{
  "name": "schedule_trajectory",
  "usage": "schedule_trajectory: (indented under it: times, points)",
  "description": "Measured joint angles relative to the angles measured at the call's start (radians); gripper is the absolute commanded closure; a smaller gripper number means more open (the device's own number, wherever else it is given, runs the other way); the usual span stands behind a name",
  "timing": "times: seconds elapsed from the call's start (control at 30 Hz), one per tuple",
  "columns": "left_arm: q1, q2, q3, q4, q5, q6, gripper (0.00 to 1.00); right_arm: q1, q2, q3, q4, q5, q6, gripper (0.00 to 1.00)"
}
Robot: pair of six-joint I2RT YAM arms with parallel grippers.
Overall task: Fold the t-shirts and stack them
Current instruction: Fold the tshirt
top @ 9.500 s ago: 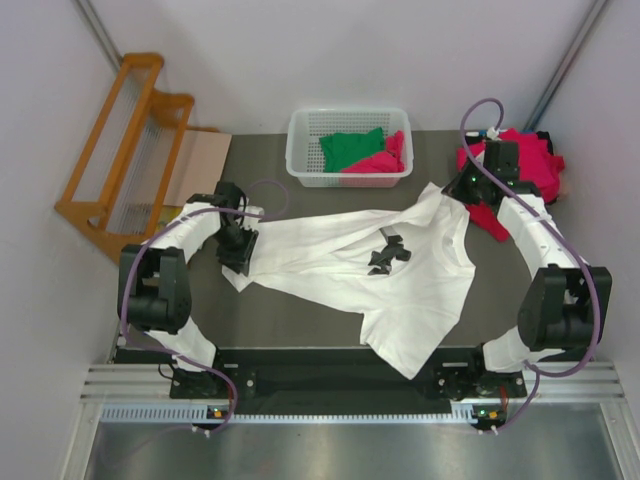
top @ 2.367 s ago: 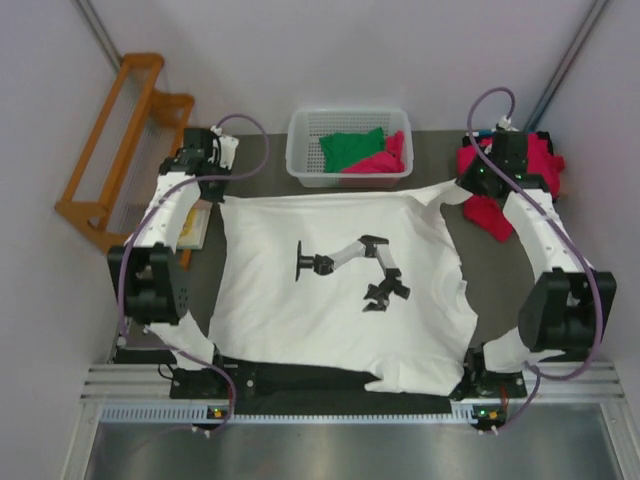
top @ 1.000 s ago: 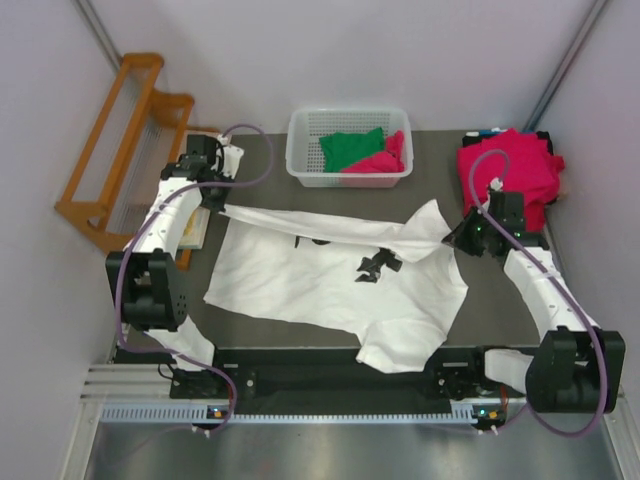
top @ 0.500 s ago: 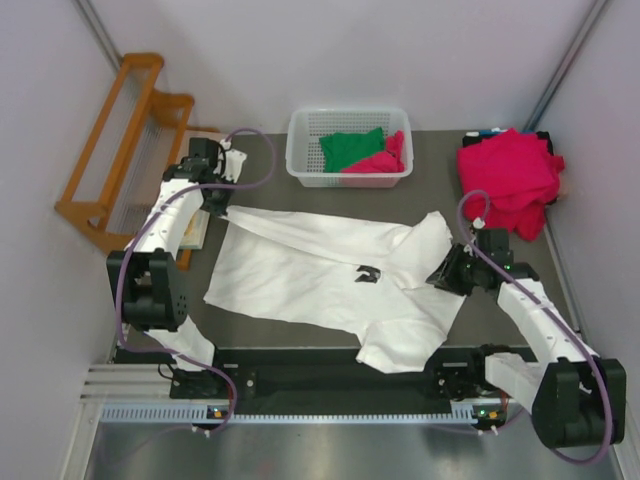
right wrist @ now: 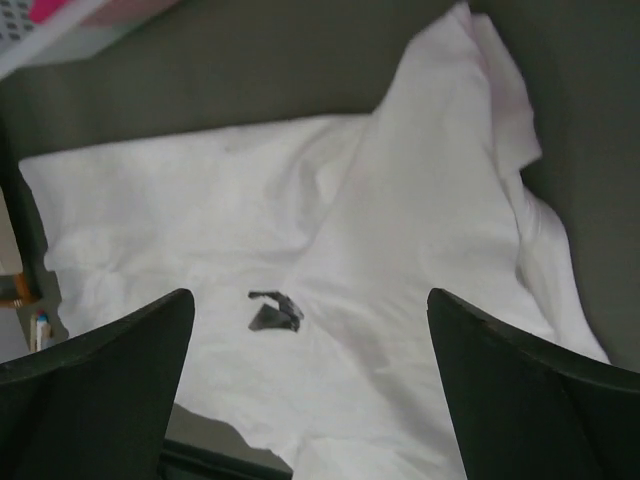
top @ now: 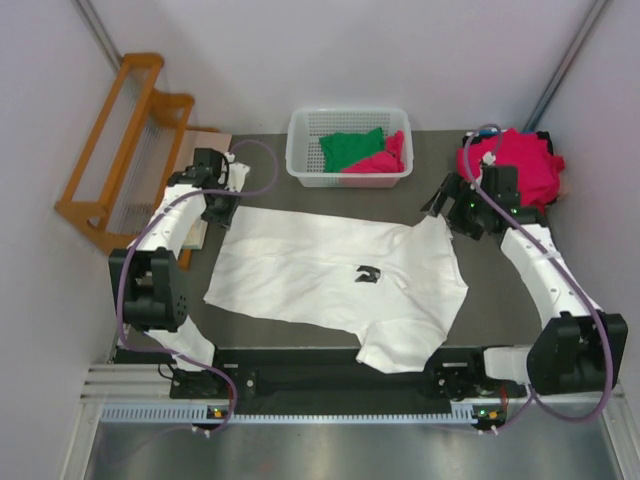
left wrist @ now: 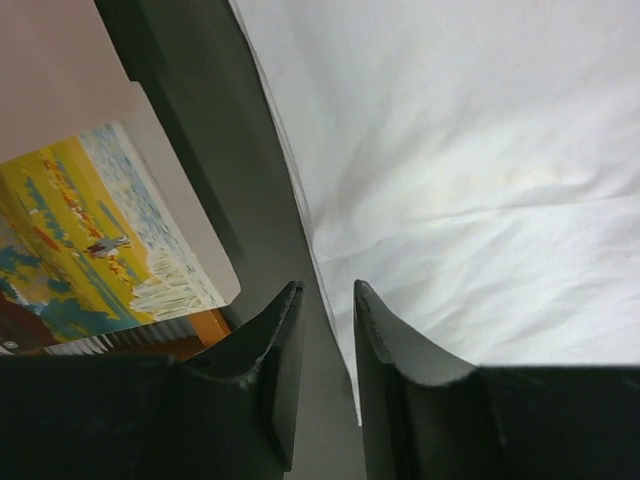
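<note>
Dark grey worktop fills the space between pale walls, with a white lattice basket at its far edge. Inside the basket lie a green t-shirt and, on its right side, a crimson t-shirt. To the right of the basket sits a pile of crimson t-shirts. On the near side of the basket a large white t-shirt lies spread out and wrinkled, its small black print facing up. The left tool hangs near-left of the basket over the white shirt's edge, its fingers parted by a narrow gap with the shirt's edge and some worktop showing between them. The right tool is near-right of the basket, raised over the white shirt's sleeve, spread wide and holding nothing. Far to the left of the basket stands an orange wooden rack.
</note>
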Motion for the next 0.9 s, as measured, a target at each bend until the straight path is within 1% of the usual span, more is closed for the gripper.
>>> schedule_trajectory:
  times: [0.13, 0.23, 0.27, 0.3, 0.37, 0.4, 0.43, 0.5, 0.67, 0.9]
  points:
    - [-0.002, -0.001, -0.036, 0.001, 0.008, -0.006, 0.62, 0.000, 0.121, 0.109, 0.076, 0.045, -0.001, 0.03]
    - [-0.004, -0.003, -0.064, 0.000, 0.012, -0.010, 0.62, 0.000, 0.230, 0.141, 0.117, 0.076, -0.007, 0.08]
    - [-0.005, -0.003, -0.068, 0.000, 0.013, -0.011, 0.62, 0.000, 0.262, 0.141, 0.122, 0.087, -0.010, 0.11]
    - [-0.006, -0.003, -0.070, 0.000, 0.016, -0.012, 0.62, 0.000, 0.288, 0.139, 0.122, 0.097, -0.012, 0.16]
    - [-0.008, -0.003, -0.070, 0.004, 0.019, -0.018, 0.62, 0.000, 0.333, 0.132, 0.130, 0.119, -0.019, 0.23]
    - [-0.009, -0.003, -0.070, 0.005, 0.020, -0.021, 0.62, 0.000, 0.350, 0.129, 0.132, 0.130, -0.022, 0.34]
    - [-0.011, -0.002, -0.070, 0.005, 0.023, -0.024, 0.63, -0.001, 0.365, 0.123, 0.138, 0.140, -0.027, 0.37]
    - [-0.019, -0.001, -0.069, 0.006, 0.024, -0.029, 0.63, -0.001, 0.389, 0.111, 0.146, 0.161, -0.034, 0.41]
    - [-0.049, 0.024, -0.060, 0.026, 0.024, -0.038, 0.64, -0.007, 0.426, 0.106, 0.169, 0.190, -0.042, 0.42]
    - [-0.075, 0.131, -0.018, 0.063, 0.024, -0.055, 0.66, -0.022, 0.476, 0.108, 0.186, 0.213, -0.060, 0.43]
